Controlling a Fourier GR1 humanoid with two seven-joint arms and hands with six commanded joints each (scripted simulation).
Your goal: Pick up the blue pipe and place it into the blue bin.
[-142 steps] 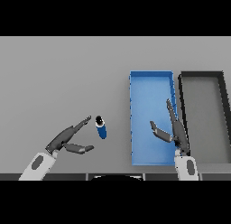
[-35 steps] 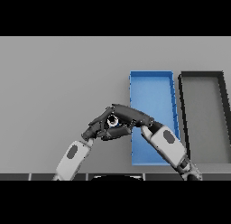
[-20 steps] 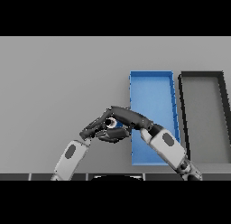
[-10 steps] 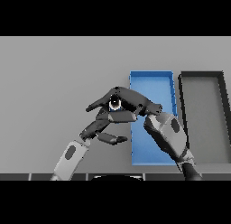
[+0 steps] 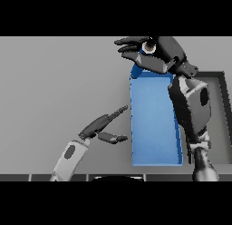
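Right hand (image 5: 158,54) at 12 o'clock, raised over the far end of the long blue rectangular bin (image 5: 154,124); fingers curled round the short blue pipe (image 5: 147,48), pale round end showing between the fingertips, the rest of it hidden by the dark fingers. Right forearm crossing the bin's right wall, covering much of that edge.

Left hand (image 5: 102,126) at 7 o'clock, low over the flat grey table (image 5: 59,83), fingers straight and relaxed, thumb spread, holding nothing; fingertips pointing toward the bin's left wall, just short of it.

Dark grey rectangular tray (image 5: 217,110) at 3 o'clock, just beside the blue bin, largely hidden behind the right arm.

Bin interior bare and blue from the middle down to the near wall. Table surface at 9 to 11 o'clock wide and unoccupied.
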